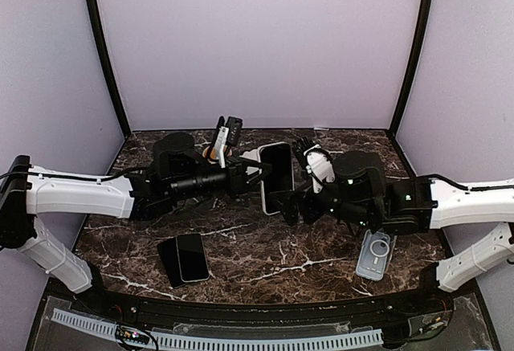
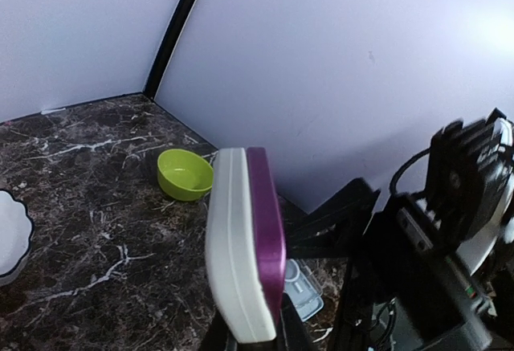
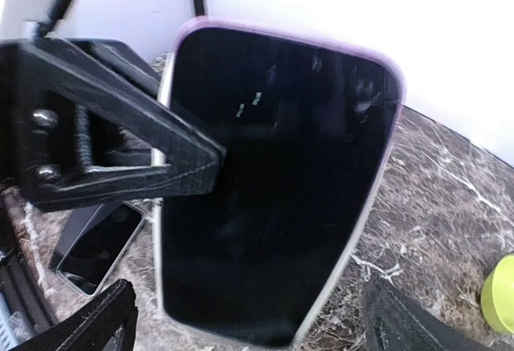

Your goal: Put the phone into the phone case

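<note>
The phone (image 1: pixel 279 173) is off the counter (image 1: pixel 241 242), up and to the left of the clear case (image 1: pixel 375 253) in the top view, between the two arms. A white case (image 2: pixel 229 246) lies flat against its back. In the left wrist view the pair is seen edge-on, with the purple side of the phone (image 2: pixel 267 238) standing proud of the white shell. Whether the phone is fully seated in that shell cannot be told.

The left end effector (image 1: pixel 255 173) is pinching the phone and white case together. In the right wrist view, one of its black fingers (image 3: pixel 120 154) crosses the left edge of the dark screen (image 3: pixel 273 182).

The right end effector (image 1: pixel 295 202) sits at the phone's near end, left of the clear case and farther back. Its fingers (image 3: pixel 88 319) are spread wide, one at each lower corner of its own view, with the phone's lower edge between them. Whether either pad touches the phone cannot be told.

The clear case lies flat on the counter by the right arm. Two dark phones (image 1: pixel 183 259) lie side by side well to its left, near the front edge. A green bowl (image 2: pixel 185 173) stands on the counter near the back wall, and part of a white scalloped bowl (image 2: pixel 12 234) shows at the left edge of the left wrist view.
</note>
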You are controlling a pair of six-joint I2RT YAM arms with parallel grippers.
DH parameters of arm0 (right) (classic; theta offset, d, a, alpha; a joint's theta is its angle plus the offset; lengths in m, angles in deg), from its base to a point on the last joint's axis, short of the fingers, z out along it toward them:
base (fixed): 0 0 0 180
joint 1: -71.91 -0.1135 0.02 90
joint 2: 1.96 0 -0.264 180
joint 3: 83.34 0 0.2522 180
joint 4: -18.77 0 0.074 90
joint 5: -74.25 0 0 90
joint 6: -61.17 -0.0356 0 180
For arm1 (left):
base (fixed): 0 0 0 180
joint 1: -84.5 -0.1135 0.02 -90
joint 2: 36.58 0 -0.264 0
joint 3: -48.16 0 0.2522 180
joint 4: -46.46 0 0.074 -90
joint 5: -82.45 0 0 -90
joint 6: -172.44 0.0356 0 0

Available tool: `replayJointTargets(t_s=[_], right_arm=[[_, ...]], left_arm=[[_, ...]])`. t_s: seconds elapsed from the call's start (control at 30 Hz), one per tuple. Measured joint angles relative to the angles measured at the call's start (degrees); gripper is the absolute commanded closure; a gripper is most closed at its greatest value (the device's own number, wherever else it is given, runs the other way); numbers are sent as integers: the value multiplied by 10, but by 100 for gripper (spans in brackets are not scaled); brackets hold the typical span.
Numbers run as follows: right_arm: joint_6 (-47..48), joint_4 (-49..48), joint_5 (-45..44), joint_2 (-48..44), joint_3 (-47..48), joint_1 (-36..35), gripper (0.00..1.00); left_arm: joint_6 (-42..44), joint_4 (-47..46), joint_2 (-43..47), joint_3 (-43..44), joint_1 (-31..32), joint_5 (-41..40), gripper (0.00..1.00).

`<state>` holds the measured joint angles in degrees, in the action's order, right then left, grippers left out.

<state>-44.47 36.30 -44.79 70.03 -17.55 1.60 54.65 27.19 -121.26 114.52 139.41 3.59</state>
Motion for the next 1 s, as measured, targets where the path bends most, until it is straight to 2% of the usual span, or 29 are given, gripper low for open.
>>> replayJointTargets(t_s=[0.13, 0.2, 0.3, 0.37, 0.47, 0.53, 0.63, 0.67, 0.8, 0.87, 0.9, 0.97, 1.0], right_arm=[[42, 12, 124, -64, 0, 38, 2], [59, 12, 213, -94, 0, 74, 2], [81, 15, 319, -111, 6, 108, 10], [94, 17, 386, -104, 18, 116, 20], [106, 17, 459, -83, 41, 118, 42], [108, 14, 499, -72, 53, 120, 60], [108, 6, 544, -63, 59, 121, 97], [108, 4, 555, -61, 59, 121, 100], [129, 5, 595, -61, 60, 123, 100], [130, 5, 604, -61, 60, 124, 100], [130, 5, 606, -61, 60, 124, 100], [128, 4, 612, -61, 60, 124, 100], [125, 6, 613, -61, 60, 124, 100]], left_arm=[[86, 28, 40, -23, -2, 30, 100], [129, 32, 66, -35, 0, 59, 100], [178, 29, 108, -49, 10, 113, 100], [202, 22, 129, -54, 16, 147, 100], [223, 10, 141, -55, 23, 183, 100], [229, 9, 142, -55, 26, 198, 100], [235, 9, 142, -57, 26, 208, 100], [237, 9, 142, -58, 26, 209, 100], [217, 8, 143, -58, 24, 223, 100], [214, 7, 143, -58, 25, 225, 84], [213, 7, 143, -58, 25, 225, 67], [215, 4, 143, -58, 26, 223, 58], [213, -3, 143, -58, 27, 221, 57]])
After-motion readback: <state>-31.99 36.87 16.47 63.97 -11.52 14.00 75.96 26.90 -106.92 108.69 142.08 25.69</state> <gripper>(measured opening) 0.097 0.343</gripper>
